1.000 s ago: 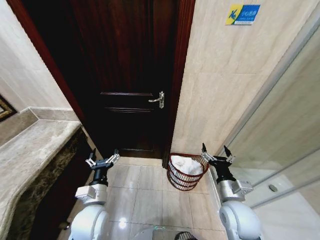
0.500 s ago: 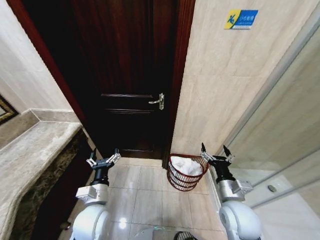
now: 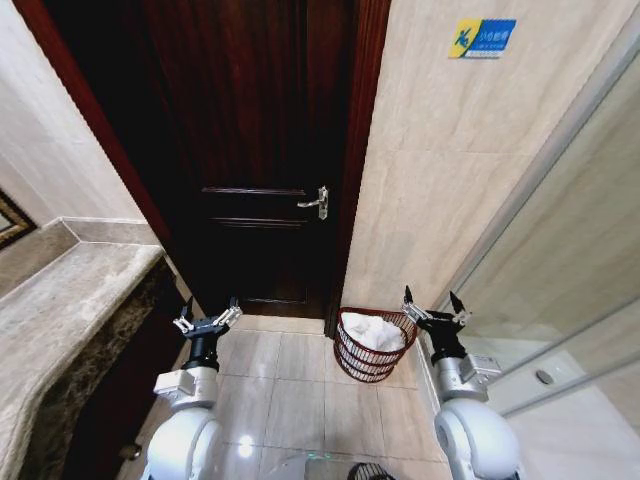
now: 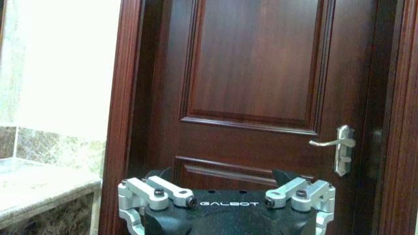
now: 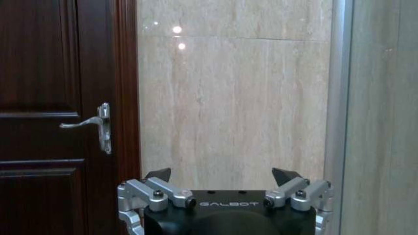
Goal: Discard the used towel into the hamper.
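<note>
- The left gripper [image 3: 205,316] is held up in front of the robot with its fingers spread wide apart; nothing is held or touched by it.
- The right gripper [image 3: 432,306] is raised likewise, its jaws spread and empty, just beside the hamper [image 3: 370,345] but apart from it.
- The hamper is seen standing on the tiled floor [image 3: 275,385] at the foot of the beige wall [image 3: 450,170], right of the dark wooden door [image 3: 250,150]; a white towel [image 3: 372,330] lies inside it.
- The towel's lower part is hidden by the basket's weave.
- The stone counter [image 3: 60,300] is cut off at the left edge.
- The door handle [image 4: 336,147] is shown closer from the left wrist.
- From the right wrist, the handle and the wall are seen.
</note>
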Available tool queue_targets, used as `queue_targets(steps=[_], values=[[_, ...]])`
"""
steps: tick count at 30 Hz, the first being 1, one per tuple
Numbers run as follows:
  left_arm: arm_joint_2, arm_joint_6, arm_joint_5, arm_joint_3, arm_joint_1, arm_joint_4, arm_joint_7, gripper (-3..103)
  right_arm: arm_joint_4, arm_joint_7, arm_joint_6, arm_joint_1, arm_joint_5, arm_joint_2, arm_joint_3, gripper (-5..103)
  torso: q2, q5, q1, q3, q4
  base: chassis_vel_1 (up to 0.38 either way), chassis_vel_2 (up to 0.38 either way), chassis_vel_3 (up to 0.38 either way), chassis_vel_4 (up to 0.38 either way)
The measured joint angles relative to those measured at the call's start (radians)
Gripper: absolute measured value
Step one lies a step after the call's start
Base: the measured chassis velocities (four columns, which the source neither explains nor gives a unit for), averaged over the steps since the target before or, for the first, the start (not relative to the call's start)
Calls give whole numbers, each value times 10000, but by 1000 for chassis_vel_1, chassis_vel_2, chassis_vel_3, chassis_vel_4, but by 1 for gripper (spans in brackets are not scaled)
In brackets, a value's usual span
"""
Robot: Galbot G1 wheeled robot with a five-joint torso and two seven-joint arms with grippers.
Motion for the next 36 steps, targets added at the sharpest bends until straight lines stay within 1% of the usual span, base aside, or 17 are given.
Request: queue_targets(steps=[20, 36], values=[[0, 1, 0, -1, 1, 0, 0, 100, 0, -5, 15, 1, 1, 5, 7, 100, -35, 0, -13, -16, 0, 10, -2, -6, 7], [0, -3, 0, -2, 2, 2, 8, 100, -4, -11, 26, -2, 5, 5, 11, 100, -44, -1, -25, -23, 0, 110, -111, -108, 116]])
